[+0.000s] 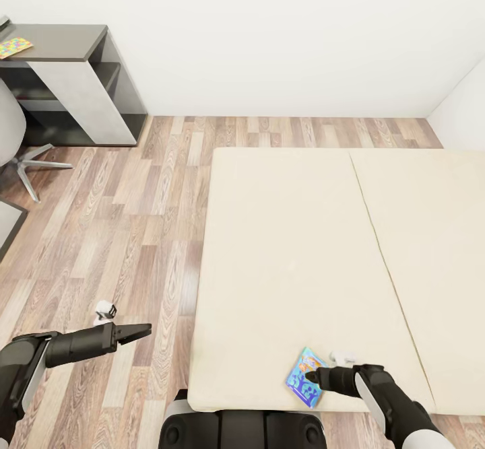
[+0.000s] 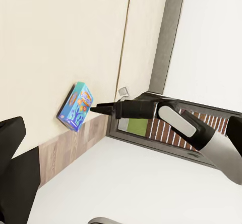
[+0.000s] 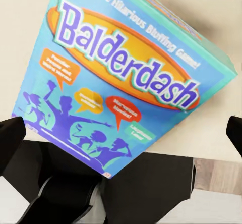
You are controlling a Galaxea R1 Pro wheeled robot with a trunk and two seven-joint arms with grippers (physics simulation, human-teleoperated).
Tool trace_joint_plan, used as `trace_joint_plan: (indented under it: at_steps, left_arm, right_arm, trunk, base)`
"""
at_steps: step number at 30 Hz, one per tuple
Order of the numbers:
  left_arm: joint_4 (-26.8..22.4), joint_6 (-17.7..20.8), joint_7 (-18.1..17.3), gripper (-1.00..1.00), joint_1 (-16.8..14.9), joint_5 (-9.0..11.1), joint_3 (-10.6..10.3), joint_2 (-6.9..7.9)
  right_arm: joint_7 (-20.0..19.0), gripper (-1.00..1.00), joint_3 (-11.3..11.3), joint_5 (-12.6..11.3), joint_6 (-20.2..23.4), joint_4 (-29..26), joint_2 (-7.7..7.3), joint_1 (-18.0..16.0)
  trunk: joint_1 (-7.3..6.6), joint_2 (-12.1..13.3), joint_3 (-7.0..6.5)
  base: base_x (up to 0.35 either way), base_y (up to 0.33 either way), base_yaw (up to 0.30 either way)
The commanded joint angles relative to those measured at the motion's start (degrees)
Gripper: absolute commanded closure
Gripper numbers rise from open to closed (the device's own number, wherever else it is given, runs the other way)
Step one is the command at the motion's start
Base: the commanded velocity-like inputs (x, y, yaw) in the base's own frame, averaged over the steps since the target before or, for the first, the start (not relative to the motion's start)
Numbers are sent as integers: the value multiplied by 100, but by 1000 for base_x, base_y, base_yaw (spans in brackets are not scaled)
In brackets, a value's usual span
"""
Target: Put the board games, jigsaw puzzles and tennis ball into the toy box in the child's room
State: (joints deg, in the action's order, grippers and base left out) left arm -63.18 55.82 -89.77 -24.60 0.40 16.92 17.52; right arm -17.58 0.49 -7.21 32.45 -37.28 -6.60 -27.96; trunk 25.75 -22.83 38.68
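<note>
The right end effector is reaching over the near edge of the bed, at about 5 o'clock in the head view, with its dark fingers spread to either side of the board game and not pinching it. The board game is lying flat on the beige mattress, close to the bed's near edge, and the tips are just over its middle. The left end effector is hanging over the wood-plank floor at about 8 o'clock, well apart from the bed; I cannot tell whether its fingers are parted or pressed together.

Open floor is running between the bed's left edge and the dark grey tabletop at 10 o'clock, and the rest of the mattress is lying bare, split by one seam.

In the right wrist view the board game is reading "Balderdash" in purple on an orange oval, with "The Hilarious Bluffing Game!" above it, on a light blue box with dark blue figures and speech bubbles.

A jigsaw puzzle, a thin multicoloured square, is sitting on the tabletop.
</note>
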Motion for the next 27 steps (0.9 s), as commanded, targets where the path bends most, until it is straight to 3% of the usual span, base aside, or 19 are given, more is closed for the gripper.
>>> trace_joint_plan:
  at_steps: [1, 27]
  left_arm:
    - [-2, 61, -23, -100, -1, -5, -1, 0]
    - [-2, 61, -23, -100, -1, 4, 4, 10]
  right_arm:
    - [10, -100, 5, -52, 39, 15, -2, -3]
    - [11, -100, -23, -52, 33, 56, 33, 5]
  trunk:
    - [3, -9, 7]
    - [3, -9, 43]
  base:
    - [0, 0, 0]
    - [0, 0, 0]
